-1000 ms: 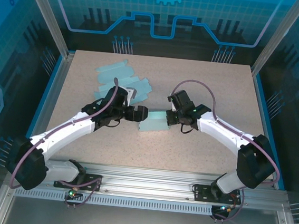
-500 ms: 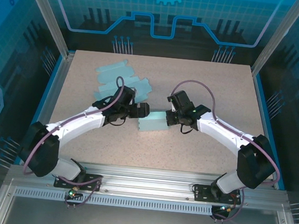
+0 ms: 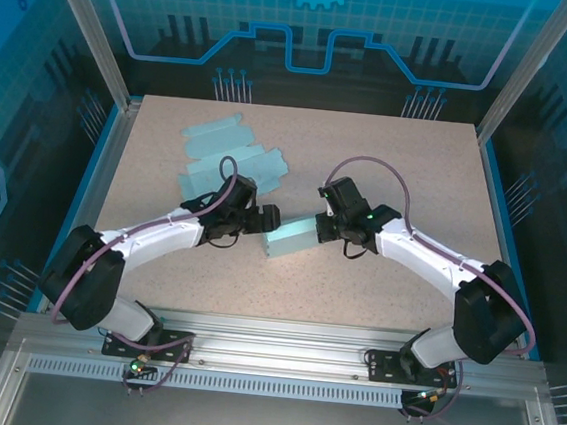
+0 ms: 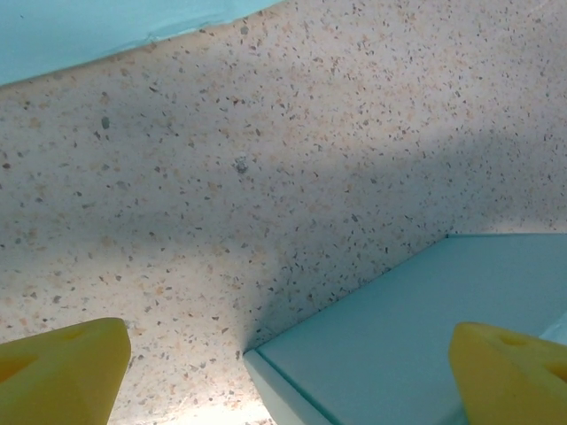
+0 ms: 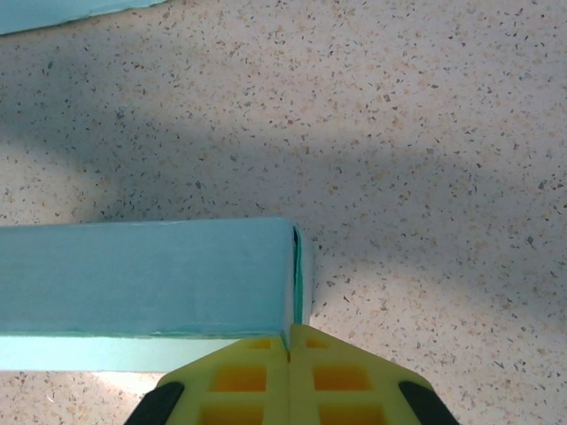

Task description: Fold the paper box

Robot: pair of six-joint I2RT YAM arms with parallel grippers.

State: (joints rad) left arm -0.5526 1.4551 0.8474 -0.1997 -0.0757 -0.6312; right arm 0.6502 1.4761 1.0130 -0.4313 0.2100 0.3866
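The paper box (image 3: 291,238) is a long teal carton lying on the table's middle, slightly slanted. My right gripper (image 3: 325,227) is at its right end. In the right wrist view its yellow fingers (image 5: 248,376) are pressed together, and the box's (image 5: 146,274) end edge runs into the seam between them. My left gripper (image 3: 268,218) hangs at the box's left end. Its yellow fingertips (image 4: 62,372) are spread wide apart over the table, with the box's corner (image 4: 399,328) lying between them, untouched.
Several flat teal paper blanks (image 3: 229,152) lie at the back left of the speckled table (image 3: 409,164); their edge shows in the left wrist view (image 4: 89,35) and the right wrist view (image 5: 53,13). Metal frame rails border the table.
The left gripper has moved in to the box's left end and lower. The box has turned slightly, its left end nearer the front. The right gripper stays shut at the right end.
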